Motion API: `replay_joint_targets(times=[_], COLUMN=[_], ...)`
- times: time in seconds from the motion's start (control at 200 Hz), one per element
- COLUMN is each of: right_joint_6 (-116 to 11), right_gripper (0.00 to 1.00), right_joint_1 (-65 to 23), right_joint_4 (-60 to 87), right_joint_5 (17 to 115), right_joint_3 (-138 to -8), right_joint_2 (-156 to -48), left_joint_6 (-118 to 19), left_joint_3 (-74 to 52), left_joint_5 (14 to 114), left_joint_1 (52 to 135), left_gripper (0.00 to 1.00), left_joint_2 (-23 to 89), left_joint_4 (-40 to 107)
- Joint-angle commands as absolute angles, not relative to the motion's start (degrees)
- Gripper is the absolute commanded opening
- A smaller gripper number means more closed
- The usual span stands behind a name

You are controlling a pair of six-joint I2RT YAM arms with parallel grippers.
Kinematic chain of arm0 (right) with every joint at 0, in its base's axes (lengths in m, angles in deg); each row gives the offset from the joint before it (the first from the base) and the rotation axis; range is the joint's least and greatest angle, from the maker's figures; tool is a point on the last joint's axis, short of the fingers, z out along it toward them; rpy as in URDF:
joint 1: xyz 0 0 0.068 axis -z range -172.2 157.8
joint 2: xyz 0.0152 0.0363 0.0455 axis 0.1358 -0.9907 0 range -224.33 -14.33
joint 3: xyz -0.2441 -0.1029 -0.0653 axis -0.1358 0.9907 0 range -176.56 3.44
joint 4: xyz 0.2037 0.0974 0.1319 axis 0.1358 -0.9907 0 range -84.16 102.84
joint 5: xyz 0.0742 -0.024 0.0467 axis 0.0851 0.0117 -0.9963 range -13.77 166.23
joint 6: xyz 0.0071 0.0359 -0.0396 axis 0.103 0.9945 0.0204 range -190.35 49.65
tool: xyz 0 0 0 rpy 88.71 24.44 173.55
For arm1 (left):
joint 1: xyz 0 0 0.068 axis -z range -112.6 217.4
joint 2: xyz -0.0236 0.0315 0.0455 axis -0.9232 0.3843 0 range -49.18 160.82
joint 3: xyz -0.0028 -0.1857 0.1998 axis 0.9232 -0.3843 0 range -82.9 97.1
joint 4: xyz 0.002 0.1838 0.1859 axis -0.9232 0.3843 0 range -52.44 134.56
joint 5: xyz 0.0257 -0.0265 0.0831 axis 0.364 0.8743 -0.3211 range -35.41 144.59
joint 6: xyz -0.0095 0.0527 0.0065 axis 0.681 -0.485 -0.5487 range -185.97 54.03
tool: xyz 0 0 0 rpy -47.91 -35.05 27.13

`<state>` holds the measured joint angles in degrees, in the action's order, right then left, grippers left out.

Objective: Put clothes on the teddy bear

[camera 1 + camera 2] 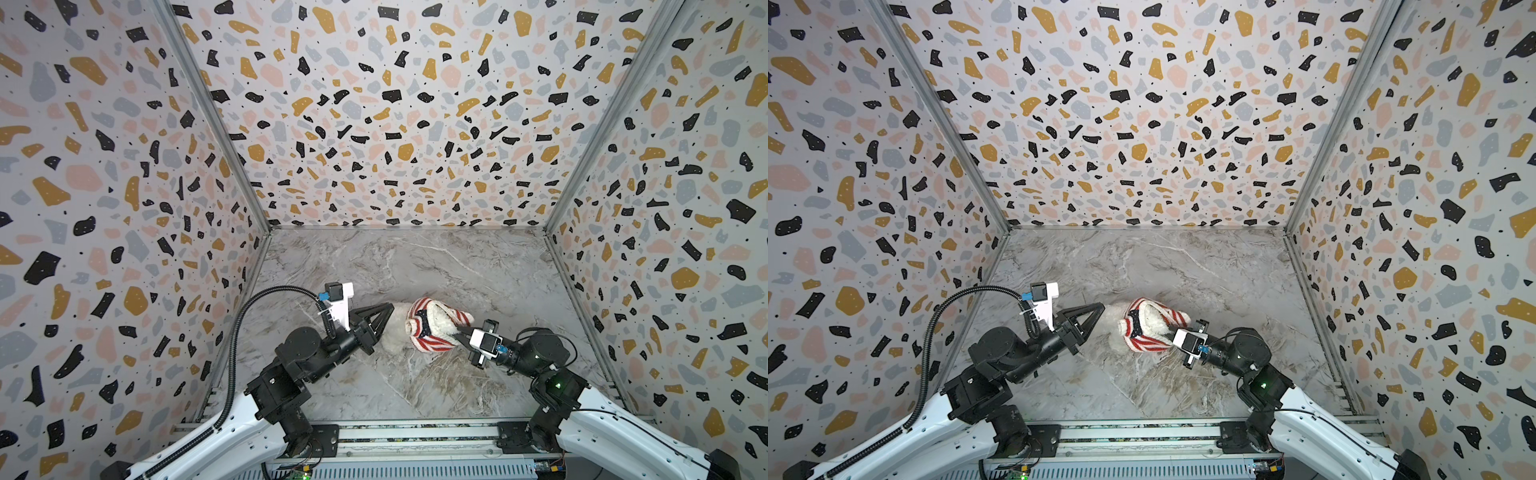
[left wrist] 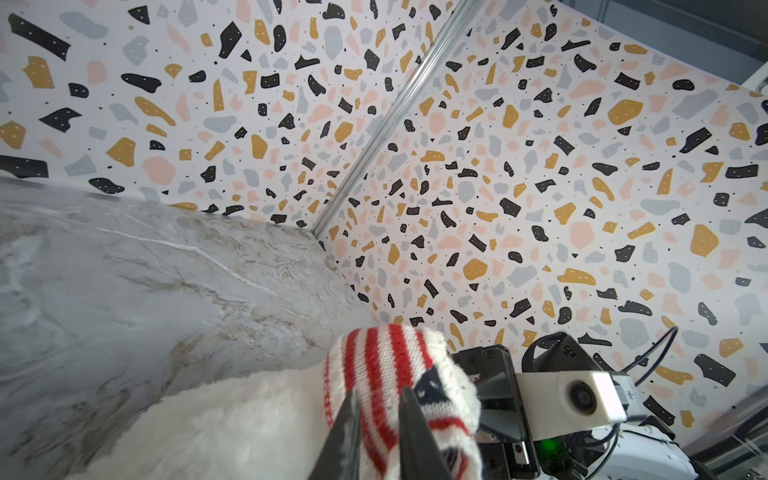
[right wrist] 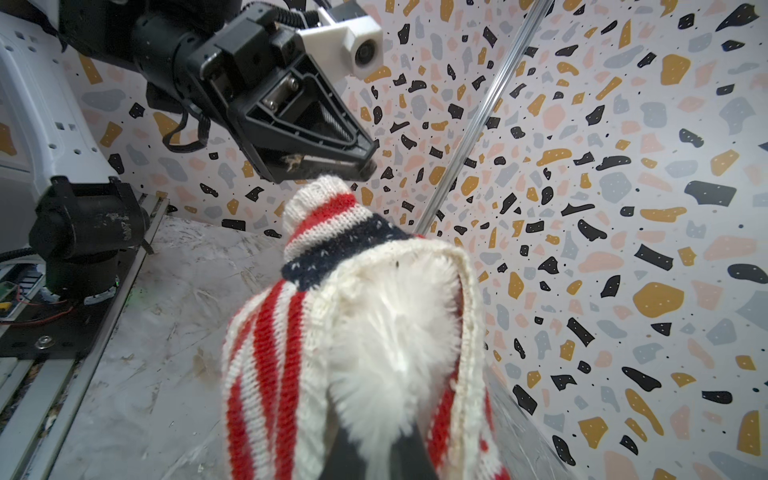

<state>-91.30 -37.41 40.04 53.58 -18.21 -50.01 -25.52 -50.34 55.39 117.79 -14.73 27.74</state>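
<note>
The teddy bear [image 1: 395, 332] [image 1: 1113, 328] hangs in the air above the middle of the marble table, white and fluffy. A red-and-white striped sweater [image 1: 428, 340] [image 1: 1146, 343] with a navy patch covers part of it. My left gripper [image 1: 390, 309] [image 2: 380, 392] hovers at the bear's left end. Its fingers stand a narrow gap apart, just over a sleeve of the sweater [image 2: 382, 357]. I cannot tell whether they touch the sleeve. My right gripper [image 1: 459, 332] [image 3: 376, 436] is shut on white teddy bear [image 3: 395, 332] fur. That fur pokes out of the sweater's [image 3: 291, 332] open hem.
Terrazzo-patterned walls [image 1: 124, 187] enclose the marble table [image 1: 415, 270] on three sides. A metal rail [image 1: 415, 432] with both arm bases runs along the front edge. The two grippers face each other closely across the bear.
</note>
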Motion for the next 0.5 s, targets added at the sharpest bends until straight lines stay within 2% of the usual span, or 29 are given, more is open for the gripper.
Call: replay_joint_targets(times=[0.0,0.24,0.496], right_joint_6=[-91.6,-91.5,-91.5], right_gripper=[0.00,0.00,0.00], right_joint_1=[-37.1,-37.2,-37.1], right_joint_4=[45.5,46.5,46.1], right_joint_5=[52.9,52.7,52.3], right_joint_3=[-19.0,-19.8,-20.0], right_joint_2=[-48.7,-50.3,-50.8], left_joint_6=[-23.2,-22.4,-21.9], left_joint_3=[-53.9,-55.4,-55.3], left_joint_5=[57.3,66.6,68.7], left_joint_1=[117.5,117.5,117.6], left_gripper=[0.20,0.23,0.29], left_joint_2=[-16.0,-12.2,-10.7], left_joint_4=[28.0,21.5,17.1])
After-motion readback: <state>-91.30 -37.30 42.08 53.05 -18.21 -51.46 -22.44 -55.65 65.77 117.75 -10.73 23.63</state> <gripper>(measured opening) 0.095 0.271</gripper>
